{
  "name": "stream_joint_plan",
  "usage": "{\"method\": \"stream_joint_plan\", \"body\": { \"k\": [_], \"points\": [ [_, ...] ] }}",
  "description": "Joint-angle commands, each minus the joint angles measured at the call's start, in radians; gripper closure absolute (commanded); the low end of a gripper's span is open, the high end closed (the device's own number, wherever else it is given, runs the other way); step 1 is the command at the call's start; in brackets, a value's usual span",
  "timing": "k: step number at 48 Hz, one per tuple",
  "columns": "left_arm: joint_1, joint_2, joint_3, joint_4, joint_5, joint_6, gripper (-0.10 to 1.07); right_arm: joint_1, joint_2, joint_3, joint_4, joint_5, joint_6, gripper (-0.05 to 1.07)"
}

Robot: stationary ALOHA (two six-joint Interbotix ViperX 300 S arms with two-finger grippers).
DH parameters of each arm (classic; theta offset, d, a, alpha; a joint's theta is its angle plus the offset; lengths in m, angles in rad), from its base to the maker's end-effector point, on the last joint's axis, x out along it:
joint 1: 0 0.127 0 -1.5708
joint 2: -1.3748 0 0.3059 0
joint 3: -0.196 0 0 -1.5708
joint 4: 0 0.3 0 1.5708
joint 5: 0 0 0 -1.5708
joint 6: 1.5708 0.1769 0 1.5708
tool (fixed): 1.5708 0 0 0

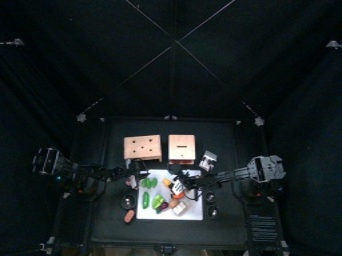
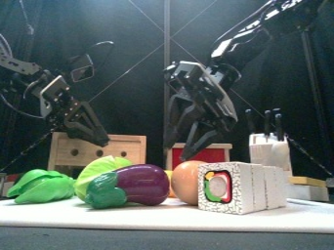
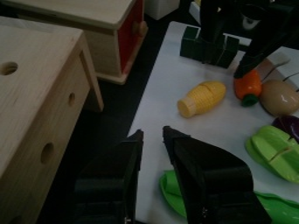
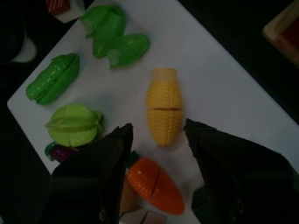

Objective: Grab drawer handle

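The right gripper hangs with its jaws spread wide and empty above the white cutting board, over the yellow plastic corn cob and the orange toy carrot. The left gripper hovers at the board's edge with its jaws drawn near together — only a narrow gap shows — holding nothing.

Taking the board as landmark: beside it, on the left gripper's side, stands the pale wooden box on the black desk. In the left wrist view round holes show in its front face; a proper handle I cannot make out. A second wooden box with a red front sits behind the board, and a white knife block stands at the board's far corner.

The box looks stiff, light wood — likely to slide on the desk if tugged. The sensible hold would be on whatever knob or hole edge the box's front offers, squarely, neither arm being there yet.
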Motion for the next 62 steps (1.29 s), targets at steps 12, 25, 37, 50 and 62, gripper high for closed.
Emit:
{"method": "stream_joint_plan", "body": {
  "k": [12, 25, 37, 50, 62],
  "points": [
    [0.014, -0.054, -0.115, -0.061, 0.003, -0.031, 0.29, 0.026, -0.109, 0.008, -0.040, 0.084, -0.009, 0.17],
    [0.141, -0.100, -0.225, -0.158, 0.026, -0.051, 0.29, 0.023, -0.146, 0.009, -0.143, 0.104, 0.000, 0.17],
    [0.328, -0.011, -0.383, -0.179, 0.155, -0.052, 0.29, 0.014, -0.126, 0.014, -0.164, 0.104, 0.002, 0.17],
    [0.485, 0.183, -0.632, -0.183, 0.382, -0.052, 0.29, 0.020, -0.110, 0.014, -0.169, 0.166, 0.002, 0.17],
    [0.555, 0.359, -0.834, -0.179, 0.534, -0.051, 0.29, 0.021, -0.152, 0.000, -0.215, 0.249, 0.003, 0.17]
  ]
}}
